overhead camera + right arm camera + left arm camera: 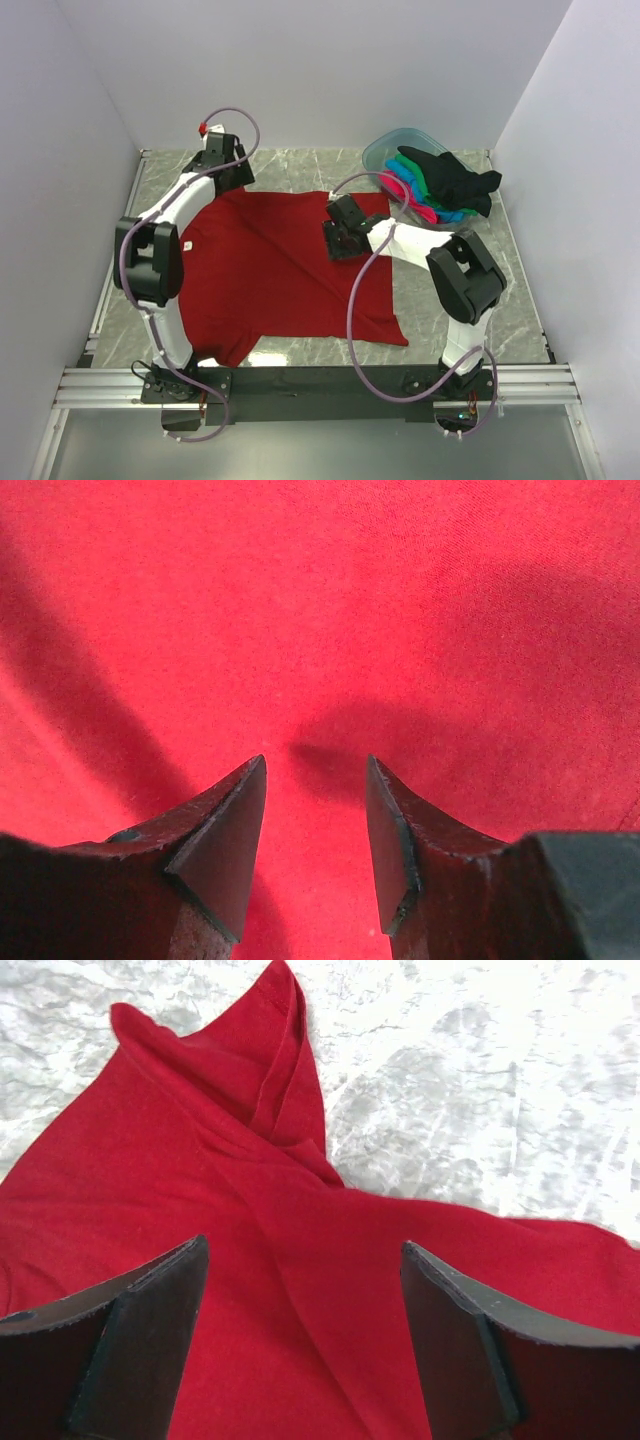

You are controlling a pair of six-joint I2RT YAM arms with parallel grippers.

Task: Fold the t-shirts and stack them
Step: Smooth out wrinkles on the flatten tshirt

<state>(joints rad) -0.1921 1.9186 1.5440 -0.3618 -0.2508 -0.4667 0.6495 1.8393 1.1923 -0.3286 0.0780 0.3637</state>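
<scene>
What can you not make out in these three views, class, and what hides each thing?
- Top view: the left arm covers the dark red t-shirt's edge beneath it.
- Top view: the black t-shirt hides most of the coloured t-shirts under it and part of the tub.
- Right wrist view: red cloth fills the frame; every shirt edge is cut off.

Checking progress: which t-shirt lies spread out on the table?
The dark red t-shirt; the other t-shirts are heaped together at the clear tub.

Bright diffuse light, soft shadows, tabletop (500, 1080) with small patches of glare
</scene>
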